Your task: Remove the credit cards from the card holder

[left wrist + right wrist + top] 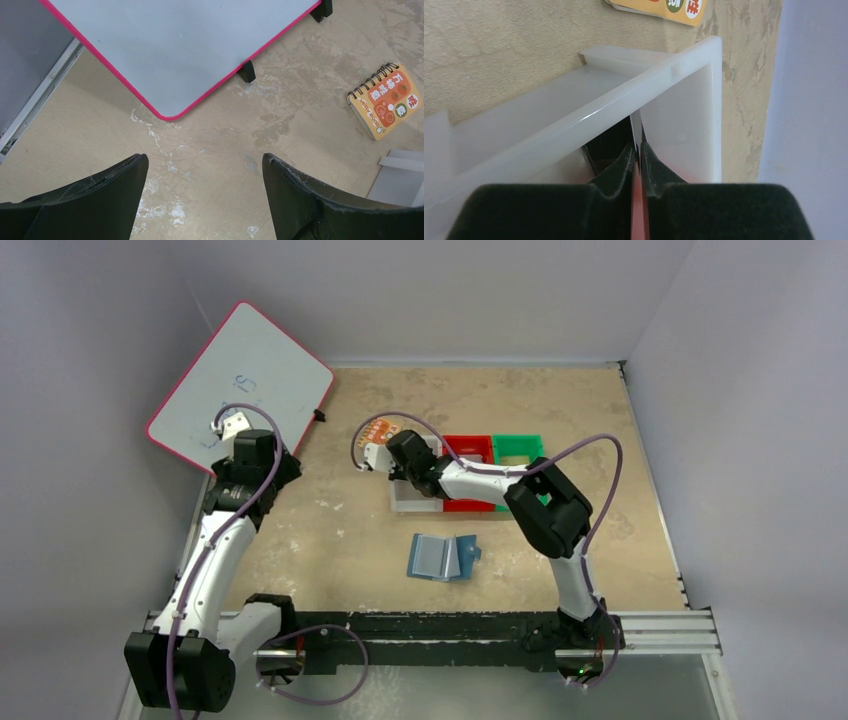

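Note:
The card holder [440, 557], a blue wallet, lies open and flat on the table in front of the bins, with no gripper near it. My right gripper [637, 145] reaches into the left end of the white bin [659, 75], and its jaws pinch a thin pale credit card [636, 122] seen edge-on, which sticks out past the tips. A dark flat card [606, 142] lies in the bin just left of the fingers. From above, the right gripper [402, 455] covers that end of the white bin [415, 504]. My left gripper [205, 160] hangs open over bare table, holding nothing.
A red bin [468, 447] and a green bin [520, 447] stand right of the white one. An orange spiral notebook [383, 428] lies just behind the bins, also in the left wrist view [385, 100]. A pink-edged whiteboard [240, 385] leans at the back left.

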Available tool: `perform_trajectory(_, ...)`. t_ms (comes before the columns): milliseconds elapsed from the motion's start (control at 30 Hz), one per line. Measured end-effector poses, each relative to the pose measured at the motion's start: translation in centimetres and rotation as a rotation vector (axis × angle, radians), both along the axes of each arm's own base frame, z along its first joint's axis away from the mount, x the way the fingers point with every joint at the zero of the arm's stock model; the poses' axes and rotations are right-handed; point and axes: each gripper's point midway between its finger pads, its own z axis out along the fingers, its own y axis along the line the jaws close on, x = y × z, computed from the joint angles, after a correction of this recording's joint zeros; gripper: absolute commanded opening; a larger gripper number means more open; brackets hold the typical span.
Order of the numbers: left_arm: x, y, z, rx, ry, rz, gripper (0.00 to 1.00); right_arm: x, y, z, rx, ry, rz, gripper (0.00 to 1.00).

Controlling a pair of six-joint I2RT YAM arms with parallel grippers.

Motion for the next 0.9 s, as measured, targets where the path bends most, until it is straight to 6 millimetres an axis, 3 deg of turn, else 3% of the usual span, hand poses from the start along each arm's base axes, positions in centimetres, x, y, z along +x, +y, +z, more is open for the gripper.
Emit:
perform_trajectory(500,0.0,-0.1,-0.1,0.0,0.003,-0.005,0.83,0.7,-0.2,-0.2,0.05,0.02,-0.009,0.29)
perform_trajectory(900,0.1,-0.4,-1.1,-0.01,0.034,-0.021,0.81,0.7,-0.5,-0.7,0.073,0.062,-0.006,0.37)
